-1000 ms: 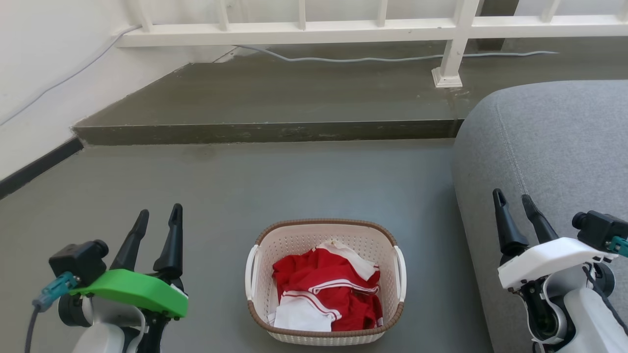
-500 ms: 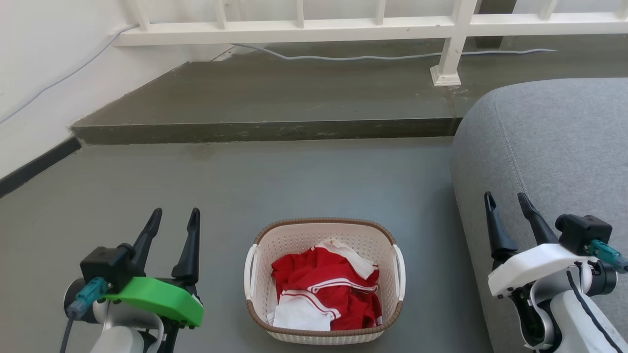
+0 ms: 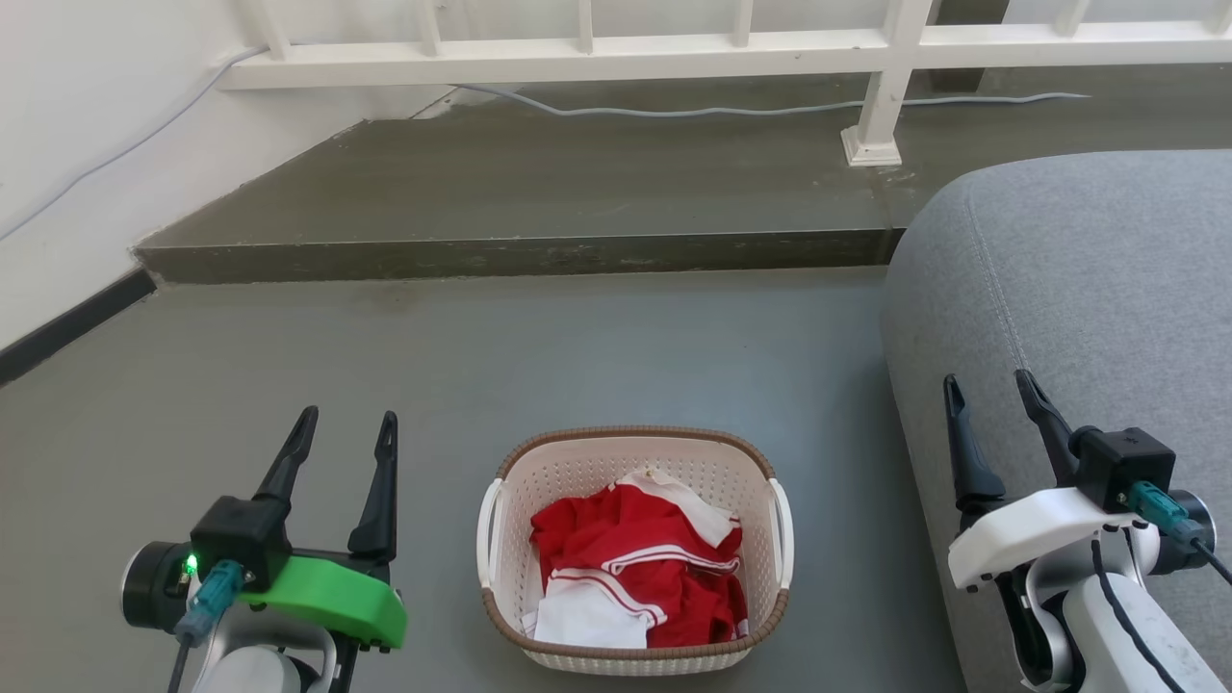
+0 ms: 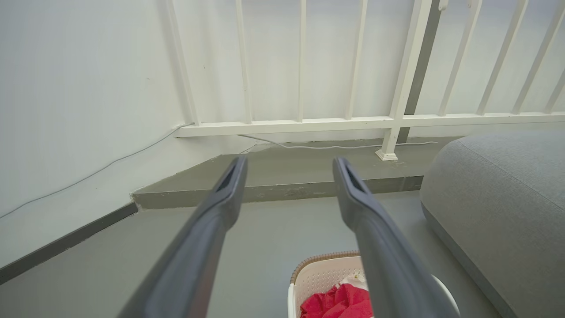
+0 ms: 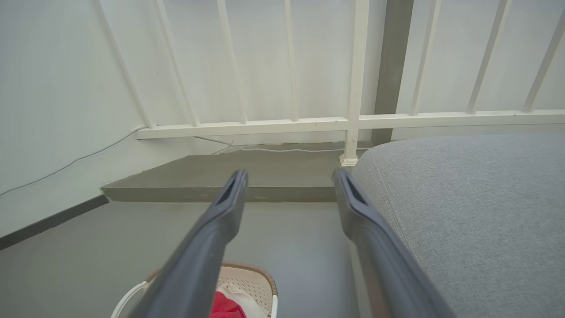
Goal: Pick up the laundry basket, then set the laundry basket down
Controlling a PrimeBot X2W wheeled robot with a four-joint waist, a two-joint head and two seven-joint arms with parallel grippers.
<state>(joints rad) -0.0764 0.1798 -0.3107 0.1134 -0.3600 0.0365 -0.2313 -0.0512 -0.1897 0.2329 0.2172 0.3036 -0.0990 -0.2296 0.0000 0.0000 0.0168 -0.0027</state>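
Left claw (image 3: 349, 416) we see spread wide and empty, low to the left of the laundry basket (image 3: 597, 474) and not touching it. Right claw (image 3: 988, 378) is also spread and empty, in front of the grey sofa (image 3: 1088, 269), well right of the basket. We mark the basket upright on the grey floor (image 3: 577, 346) between both claws, with red and white clothes (image 3: 640, 568) inside.
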